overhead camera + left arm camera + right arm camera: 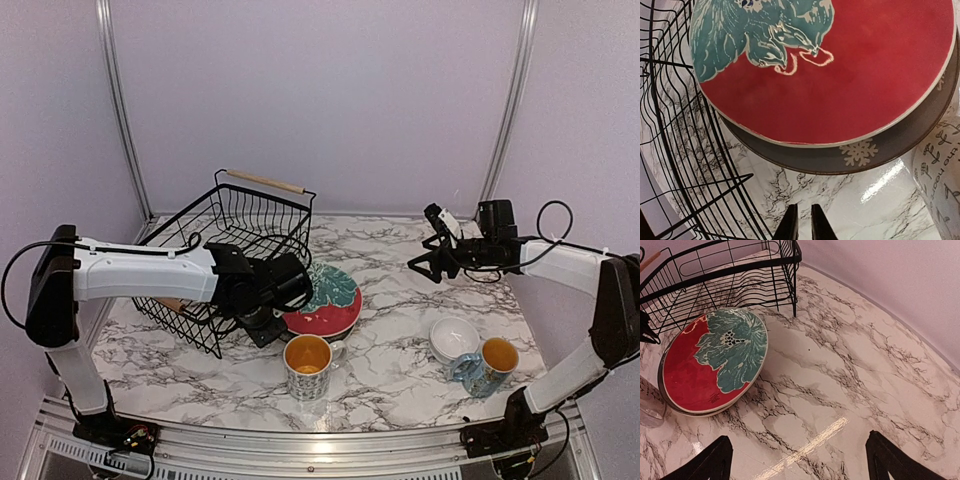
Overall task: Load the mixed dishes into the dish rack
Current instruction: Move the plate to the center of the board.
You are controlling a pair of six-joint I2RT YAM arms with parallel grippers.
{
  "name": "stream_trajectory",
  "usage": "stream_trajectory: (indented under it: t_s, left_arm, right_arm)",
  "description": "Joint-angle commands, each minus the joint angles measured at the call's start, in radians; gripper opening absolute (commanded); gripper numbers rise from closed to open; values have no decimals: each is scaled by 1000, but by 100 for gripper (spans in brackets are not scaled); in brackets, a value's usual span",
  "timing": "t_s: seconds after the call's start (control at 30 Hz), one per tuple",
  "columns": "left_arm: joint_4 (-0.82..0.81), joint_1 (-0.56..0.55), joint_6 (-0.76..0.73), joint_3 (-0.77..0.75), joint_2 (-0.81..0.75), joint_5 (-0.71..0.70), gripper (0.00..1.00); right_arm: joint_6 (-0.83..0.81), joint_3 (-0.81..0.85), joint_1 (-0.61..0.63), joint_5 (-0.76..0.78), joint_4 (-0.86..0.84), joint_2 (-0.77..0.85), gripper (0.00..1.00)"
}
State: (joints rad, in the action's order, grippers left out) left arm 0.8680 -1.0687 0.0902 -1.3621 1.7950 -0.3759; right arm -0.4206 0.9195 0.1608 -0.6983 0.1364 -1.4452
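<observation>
Loading has barely begun. The black wire rack (pixel 250 215) stands at the back left of the marble table (pixel 390 280), and every dish that can be made out sits outside it. A tan shape (pixel 172 303) shows under the left arm within the rack's outline, but it is too hidden to name.

The red plate (pixel 325 298) lies on the grey plate (pixel 805 157), and the stack sits just beside the rack's near right corner. One mug (pixel 307 362) stands close in front of that stack. The white bowls (pixel 455 333) are nested at front right, touching or nearly touching the second mug (pixel 488 368).

The left gripper (pixel 804 222) hangs low over bare marble beside the plates, its jaws drawn almost together on nothing. The right gripper (pixel 799 437) hovers well above the table's right side with its jaws spread wide and empty.

By this reading, two plates, the bowls and both mugs are all left to load.

Room is tight on the left. The plates' rims lie flat to the table, with rack wire on one side and a mug on the other, so a pinch on the exposed rim looks the likeliest entry. Any dish then has to clear the rack's side wall. On the right, open marble runs between the gripper and the plate stack. The bowls and second mug sit near the table's front edge, which leaves little margin for a nudge.
</observation>
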Motion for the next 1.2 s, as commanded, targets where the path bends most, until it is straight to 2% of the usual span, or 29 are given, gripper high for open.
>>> stream_trajectory:
  t_s: [0.0,0.23,0.37,0.7,0.87,1.17]
  left_arm:
    - [-39,12,-3,51,20,-22,12]
    - [-98,56,8,57,71,-100,4]
    - [-173,80,-8,62,85,-115,3]
    - [-220,124,-20,59,162,-136,3]
    - [-313,141,-47,85,161,-146,2]
    - [-415,148,-140,73,195,1,0]
  right_arm:
    - [-16,40,7,-15,25,17,90]
    - [-20,44,1,-5,32,20,90]
    - [-18,42,-9,-4,30,25,91]
    - [-20,47,-20,-10,40,23,91]
    - [-24,48,-25,-9,43,19,91]
    - [-17,49,-29,24,33,14,91]
